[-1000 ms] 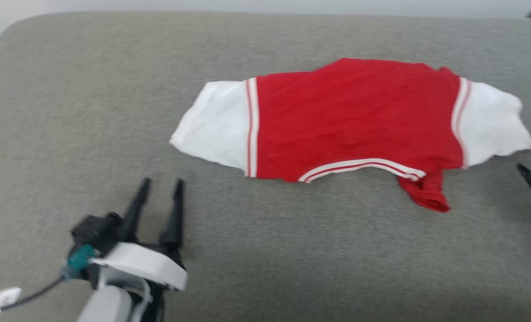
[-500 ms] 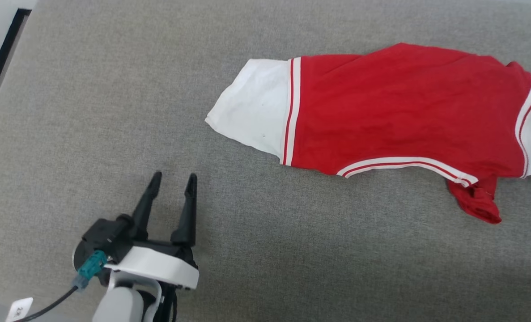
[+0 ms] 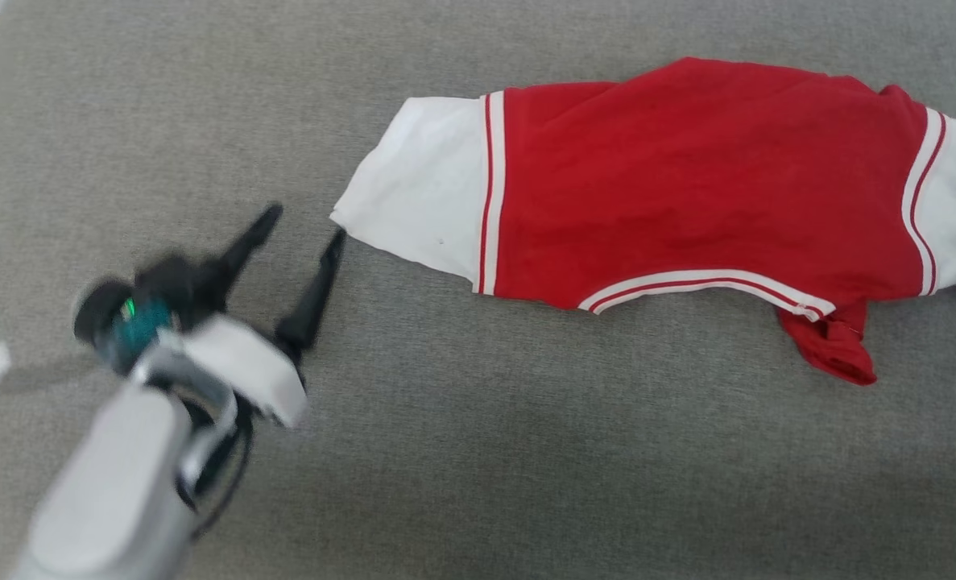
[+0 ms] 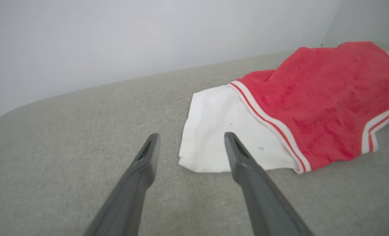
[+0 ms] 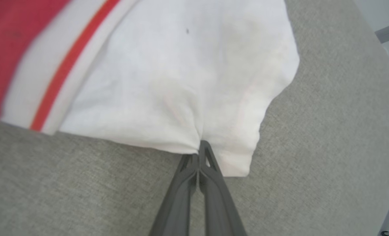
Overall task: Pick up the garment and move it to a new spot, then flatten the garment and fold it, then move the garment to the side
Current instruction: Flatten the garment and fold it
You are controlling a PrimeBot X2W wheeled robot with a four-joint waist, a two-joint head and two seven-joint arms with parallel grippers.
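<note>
The garment [image 3: 687, 177], a red T-shirt with white sleeves and striped trim, lies spread across the grey cushion [image 3: 526, 451], with a small red fold sticking out at its lower right. My left gripper [image 3: 306, 223] is open, its near fingertip just beside the corner of the left white sleeve. In the left wrist view the left gripper [image 4: 191, 135] has its fingers wide apart and low over the cushion, with the garment [image 4: 312, 98] and its sleeve corner just ahead. In the right wrist view my right gripper [image 5: 200, 146] is shut on the hem of the garment's [image 5: 181, 72] other white sleeve.
The grey cushion runs wide to the left and front of the shirt. A pale wall [image 4: 148, 39] rises behind its far edge. The cushion's side edge [image 5: 374, 36] lies just beyond the right sleeve.
The head camera has shifted. My left gripper has moved up and toward the left sleeve corner, still open. The right fingertip seen at the right edge has left the head view.
</note>
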